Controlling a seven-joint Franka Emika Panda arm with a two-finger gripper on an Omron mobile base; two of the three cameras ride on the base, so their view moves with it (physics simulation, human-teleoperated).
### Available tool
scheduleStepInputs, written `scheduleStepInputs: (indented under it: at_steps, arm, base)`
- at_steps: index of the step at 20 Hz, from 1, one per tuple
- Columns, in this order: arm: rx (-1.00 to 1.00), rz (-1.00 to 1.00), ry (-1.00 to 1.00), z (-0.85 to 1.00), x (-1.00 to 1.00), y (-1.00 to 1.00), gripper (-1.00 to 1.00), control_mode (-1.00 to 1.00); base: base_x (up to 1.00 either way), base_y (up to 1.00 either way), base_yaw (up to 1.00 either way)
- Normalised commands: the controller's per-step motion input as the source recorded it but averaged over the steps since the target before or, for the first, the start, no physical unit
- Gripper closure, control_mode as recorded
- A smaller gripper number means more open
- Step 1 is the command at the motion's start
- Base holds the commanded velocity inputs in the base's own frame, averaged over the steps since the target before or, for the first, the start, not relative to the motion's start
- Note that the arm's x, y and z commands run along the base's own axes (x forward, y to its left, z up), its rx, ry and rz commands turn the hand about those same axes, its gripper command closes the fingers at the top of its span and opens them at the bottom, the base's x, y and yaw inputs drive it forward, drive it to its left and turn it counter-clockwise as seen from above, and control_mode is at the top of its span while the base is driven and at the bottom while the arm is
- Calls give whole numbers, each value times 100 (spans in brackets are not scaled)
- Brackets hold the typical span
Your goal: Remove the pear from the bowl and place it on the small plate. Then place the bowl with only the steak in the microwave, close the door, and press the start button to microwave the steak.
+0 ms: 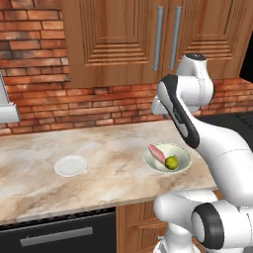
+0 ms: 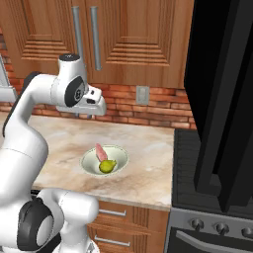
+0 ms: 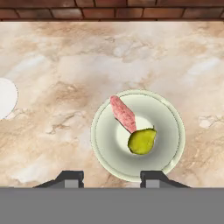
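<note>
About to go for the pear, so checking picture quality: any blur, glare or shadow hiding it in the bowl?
Hand view: sharp, evenly lit, pear clear beside the steak in the bowl. Left base view: slightly soft, pear small but distinct. Right base view: no glare, the black door shows no detail.

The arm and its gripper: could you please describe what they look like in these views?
The arm is glossy white, built of rounded, tube-like links with dark grey to black bands at the joints and a round dark cap on one joint. The gripper has two small dark grey, blocky finger tips. No cables are visible.
</note>
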Motion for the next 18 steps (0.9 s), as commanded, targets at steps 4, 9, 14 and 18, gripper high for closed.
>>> scheduleStepInputs:
  at_steps: [4,9,14,18]
  arm:
    - [0,2,0,-28,-27,-18,-100,-100]
    - [1,1,18,-92,-32,-21,-100,-100]
    - [-13,-10,52,-100,-30,0,-100,-100]
    - [-1,-1,18,-76,1,-6,-100,-100]
  base:
    - [0,0,0]
    - [0,0,0]
    - [0,0,0]
    - [0,0,0]
